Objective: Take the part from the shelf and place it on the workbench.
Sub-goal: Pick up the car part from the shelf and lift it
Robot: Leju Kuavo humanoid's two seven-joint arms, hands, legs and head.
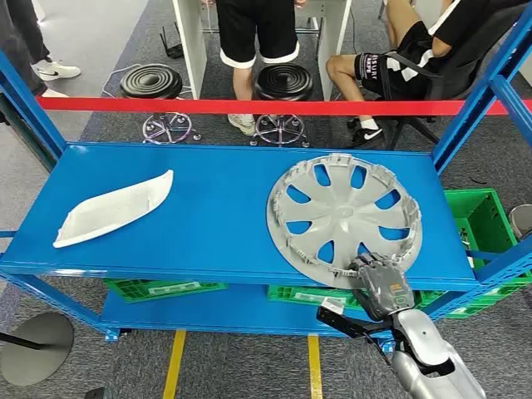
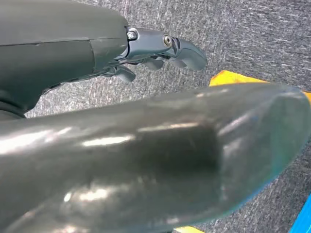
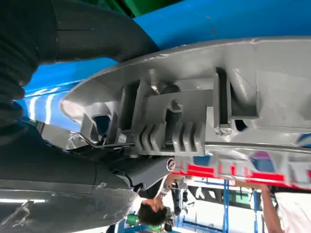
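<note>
The grey hubcap [image 1: 343, 209] lies flat on the right half of the blue shelf [image 1: 213, 224], inner face up, its near edge at the shelf's front lip or just over it. It looks like a light, thin plastic moulding: stiff enough to lift by one edge, but likely to flex a little, and the clip tabs ringed around its inner rim look easy to snap. The smooth outer face would probably be slippery, so the rim, between two clips or through one of the spoke openings, seems the sound place to take hold.

The right hand [image 1: 380, 285] is at that near rim. In the right wrist view the thumb and fingers lie on either side of the hubcap's edge [image 3: 205, 111], close against the clip ribs; I judge it to be gripping the rim, though how firmly cannot be told. The part has not been lifted off the shelf.

The left hand [image 2: 161, 48] hangs over grey carpet, fingers stretched out, holding nothing.

A long white trim piece [image 1: 113, 208] lies well apart on the shelf's left half. Green crates [image 1: 483, 220] sit below and to the right. Beyond a red bar [image 1: 251, 105], people stand and sit by two black stools [image 1: 150, 83].
</note>
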